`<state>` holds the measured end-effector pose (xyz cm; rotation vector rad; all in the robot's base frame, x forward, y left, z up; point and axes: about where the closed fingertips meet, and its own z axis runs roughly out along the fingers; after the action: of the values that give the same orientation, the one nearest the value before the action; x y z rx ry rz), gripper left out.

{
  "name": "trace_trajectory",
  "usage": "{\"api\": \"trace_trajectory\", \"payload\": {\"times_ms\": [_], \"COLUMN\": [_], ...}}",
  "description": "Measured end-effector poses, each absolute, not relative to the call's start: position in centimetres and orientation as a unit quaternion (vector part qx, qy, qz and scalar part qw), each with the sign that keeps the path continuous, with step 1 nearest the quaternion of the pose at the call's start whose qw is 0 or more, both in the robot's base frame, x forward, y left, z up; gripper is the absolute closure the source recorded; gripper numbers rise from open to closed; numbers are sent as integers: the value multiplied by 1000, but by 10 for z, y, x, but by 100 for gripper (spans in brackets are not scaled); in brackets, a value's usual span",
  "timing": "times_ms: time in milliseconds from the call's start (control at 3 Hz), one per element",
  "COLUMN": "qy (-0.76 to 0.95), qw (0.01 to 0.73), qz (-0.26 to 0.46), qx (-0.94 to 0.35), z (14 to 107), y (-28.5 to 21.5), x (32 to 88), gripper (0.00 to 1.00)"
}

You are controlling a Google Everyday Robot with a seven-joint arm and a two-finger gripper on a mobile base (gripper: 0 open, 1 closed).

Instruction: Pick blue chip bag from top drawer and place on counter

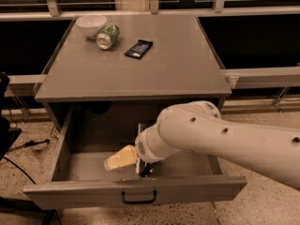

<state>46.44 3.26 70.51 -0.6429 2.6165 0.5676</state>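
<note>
The top drawer (61, 149) is pulled open below the counter (164, 69); its front panel carries a small black handle (138, 198). My white arm reaches in from the right. My gripper (121, 159), a pale yellow wedge, is low inside the drawer near the front middle, pointing left. The blue chip bag shows only partly, as a small dark shape (146, 171) under my wrist. The arm hides the drawer's right half.
On the counter's back left stand a white bowl (91, 25), a green can (107, 35) on its side and a flat dark bar wrapper (139, 48). A window ledge runs behind. Dark gear and cables (18, 144) lie on the floor at left.
</note>
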Motion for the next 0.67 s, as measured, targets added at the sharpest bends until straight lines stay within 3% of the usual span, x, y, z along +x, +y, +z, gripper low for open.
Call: {"api": "trace_trajectory", "payload": {"times_ms": [667], "qy": [933], "qw": [210], "qz": [184], "qx": [-228], "z": [694], "y": [40], "x": [483], "gripper": [0]}}
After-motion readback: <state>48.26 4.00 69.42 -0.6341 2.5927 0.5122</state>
